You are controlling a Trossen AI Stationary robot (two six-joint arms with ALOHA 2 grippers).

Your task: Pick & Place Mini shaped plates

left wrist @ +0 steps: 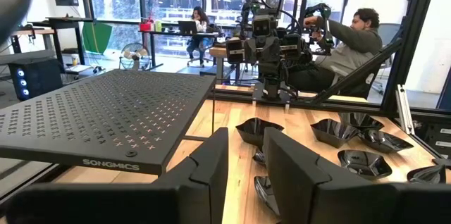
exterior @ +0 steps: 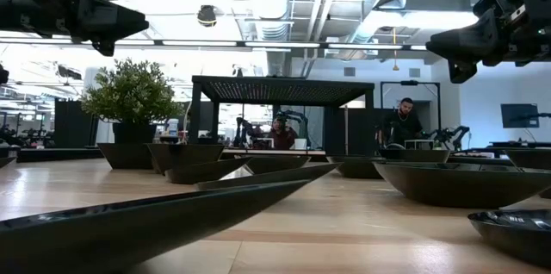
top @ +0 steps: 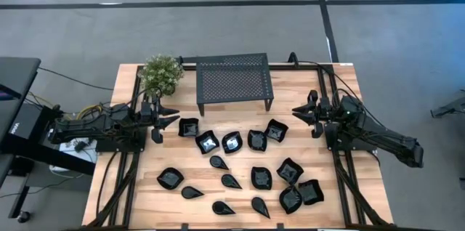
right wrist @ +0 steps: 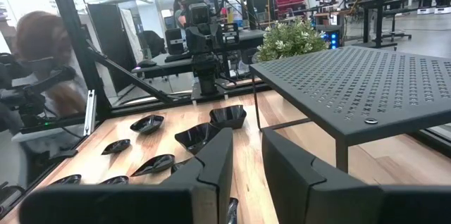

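Several mini shaped plates, glossy black, lie rim up on the wooden table, spread from a squarish one (top: 189, 127) near the left arm to a pair (top: 310, 191) at the near right, with leaf-shaped ones (top: 219, 162) between. My left gripper (top: 173, 118) hovers level at the table's left side, open, with nothing between its fingers (left wrist: 211, 160). My right gripper (top: 298, 111) hovers level at the right side, also open and empty (right wrist: 246, 146). Both stand above the table, apart from every plate.
A black perforated metal stand (top: 234, 78) stands on its legs at the far middle of the table. A potted green plant (top: 160, 75) sits at the far left, close behind the left gripper. People sit at desks in the room beyond the table (left wrist: 352, 41).
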